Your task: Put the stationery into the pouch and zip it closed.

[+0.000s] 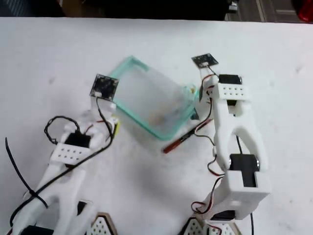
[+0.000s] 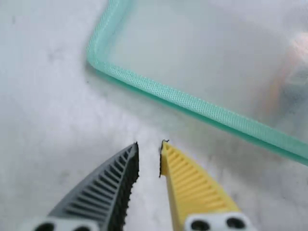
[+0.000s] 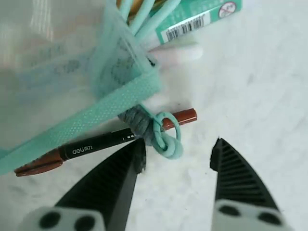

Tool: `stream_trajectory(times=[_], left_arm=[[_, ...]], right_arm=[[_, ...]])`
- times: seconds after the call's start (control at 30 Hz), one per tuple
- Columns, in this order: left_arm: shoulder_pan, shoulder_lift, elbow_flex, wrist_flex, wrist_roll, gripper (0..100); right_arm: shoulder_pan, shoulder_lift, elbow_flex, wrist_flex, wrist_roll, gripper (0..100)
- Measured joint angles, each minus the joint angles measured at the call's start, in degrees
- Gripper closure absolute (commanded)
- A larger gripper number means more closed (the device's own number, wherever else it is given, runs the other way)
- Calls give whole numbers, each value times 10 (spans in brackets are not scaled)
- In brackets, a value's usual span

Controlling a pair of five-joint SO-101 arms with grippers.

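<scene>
Pouch [image 1: 149, 100] zip ring [image 3: 168, 139] sits before the wide-open, empty right gripper [image 3: 179, 147], which risks pinching the pen [image 3: 96, 144] beneath instead.

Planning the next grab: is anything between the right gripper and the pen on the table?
Yes. The zip loop lies across the pen, right in front of the open right gripper, with the pouch corner just beyond. Both pen ends are bare.

I work over a white table [image 1: 146, 39] with faint grey marks. The translucent, teal-edged pouch [image 1: 149, 98] lies flat on it at a slant. A red-and-black pen [image 1: 178, 143] lies on the surface just beside the pouch's edge.
</scene>
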Motion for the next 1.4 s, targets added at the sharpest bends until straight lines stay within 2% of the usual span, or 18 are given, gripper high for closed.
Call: stream_trajectory(times=[0.3,0.53,0.87,1.33,1.4], left_arm=[[0,0,0,0,0,898],[0,0,0,0,0,898],[0,0,0,0,0,898],[0,0,0,0,0,898],[0,0,0,0,0,898]], right_arm=[[-40,12,1,-25,-13,793],[-65,18,2,-48,-25,990],[-58,0,-11,-35,-30,981],[-99,-262,-150,130,-31,977],[-87,-263,-132,143,-33,931]])
